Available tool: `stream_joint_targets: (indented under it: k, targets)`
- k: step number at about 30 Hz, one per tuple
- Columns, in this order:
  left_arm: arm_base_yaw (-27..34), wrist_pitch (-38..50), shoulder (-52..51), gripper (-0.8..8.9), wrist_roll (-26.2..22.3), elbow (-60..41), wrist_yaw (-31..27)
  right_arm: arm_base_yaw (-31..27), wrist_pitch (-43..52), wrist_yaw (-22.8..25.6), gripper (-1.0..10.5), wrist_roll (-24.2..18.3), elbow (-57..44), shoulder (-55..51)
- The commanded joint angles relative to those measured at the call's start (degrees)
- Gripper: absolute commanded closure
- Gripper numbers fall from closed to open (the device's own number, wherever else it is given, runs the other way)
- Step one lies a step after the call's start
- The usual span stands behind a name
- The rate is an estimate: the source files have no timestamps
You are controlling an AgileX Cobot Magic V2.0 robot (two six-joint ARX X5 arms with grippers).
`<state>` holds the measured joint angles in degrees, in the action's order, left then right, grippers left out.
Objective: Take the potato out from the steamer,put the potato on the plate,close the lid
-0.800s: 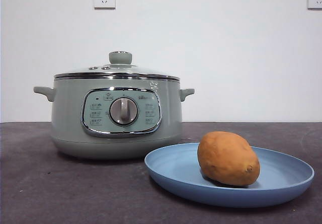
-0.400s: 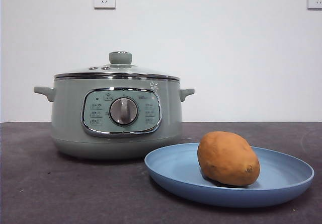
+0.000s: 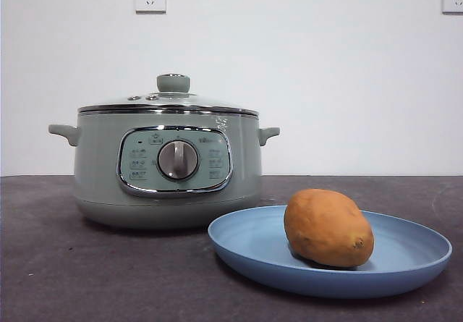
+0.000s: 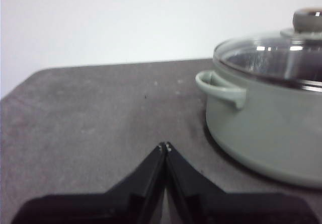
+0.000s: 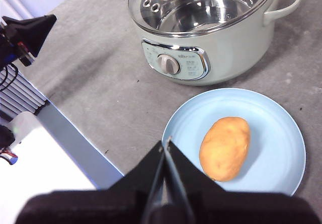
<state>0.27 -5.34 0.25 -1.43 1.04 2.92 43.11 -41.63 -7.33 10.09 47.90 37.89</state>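
Nothing has shifted over the last second: beside the steamer (image 3: 168, 168), its lid (image 3: 168, 99) seated, the potato (image 3: 328, 226) lies on the plate (image 3: 253, 242), and both left claw (image 4: 165, 147) and right claw (image 5: 165, 144) stay pressed together, empty, so the task looks finished.

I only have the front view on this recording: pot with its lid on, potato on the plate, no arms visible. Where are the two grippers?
Observer: The left gripper sits low over the table beside the steamer, fingers shut, holding nothing.
Operator: And the right one?
Observer: The right gripper hangs in the air well short of the plate, shut and empty, clear of the potato.
Operator: Anything left inside the pot?
Observer: Through the glass lid only bare metal shows.
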Motion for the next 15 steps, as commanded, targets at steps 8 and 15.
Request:
stream_joint_targets:
  k: [8,15]
  targets:
    - [0.2,-5.4,-0.2,8.17,0.5,-0.9,0.4,0.0,-0.9,0.2,9.5,0.3,0.2,-0.1]
    - [0.2,-5.2,-0.2,8.17,1.7,-0.9,0.1,0.0,-0.9,0.2,9.4,0.3,0.2,-0.1]
